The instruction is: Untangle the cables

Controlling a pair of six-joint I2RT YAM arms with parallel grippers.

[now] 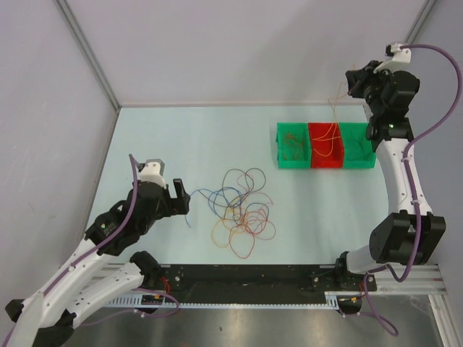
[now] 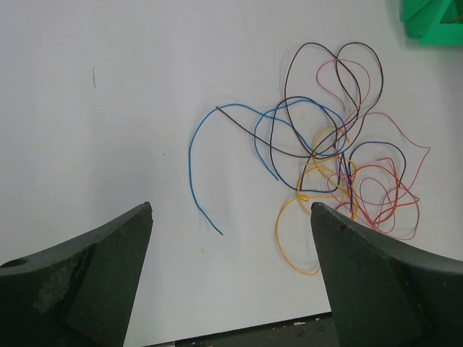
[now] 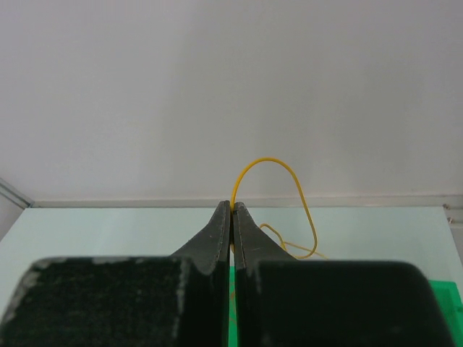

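Note:
The cables (image 1: 240, 210) lie in a loose tangle of orange, red, blue and dark brown loops at mid-table. My left gripper (image 1: 181, 202) hovers just left of them, open and holding nothing. In the left wrist view the cables (image 2: 340, 159) spread out ahead and to the right of the open left gripper (image 2: 231, 213), and a blue cable end (image 2: 192, 166) trails toward it. My right gripper (image 1: 352, 79) is raised high over the bins, shut on an orange cable (image 1: 334, 108) that hangs down into the red bin. In the right wrist view the orange cable (image 3: 289, 170) loops up from the shut right gripper (image 3: 232, 206).
Three joined bins stand at the back right: a green bin (image 1: 281, 148), a red bin (image 1: 325, 165) and another green bin (image 1: 358, 165). The left green and the red bin hold wires. The green bin's corner (image 2: 434, 25) shows at the left wrist view's top right. Walls enclose the table.

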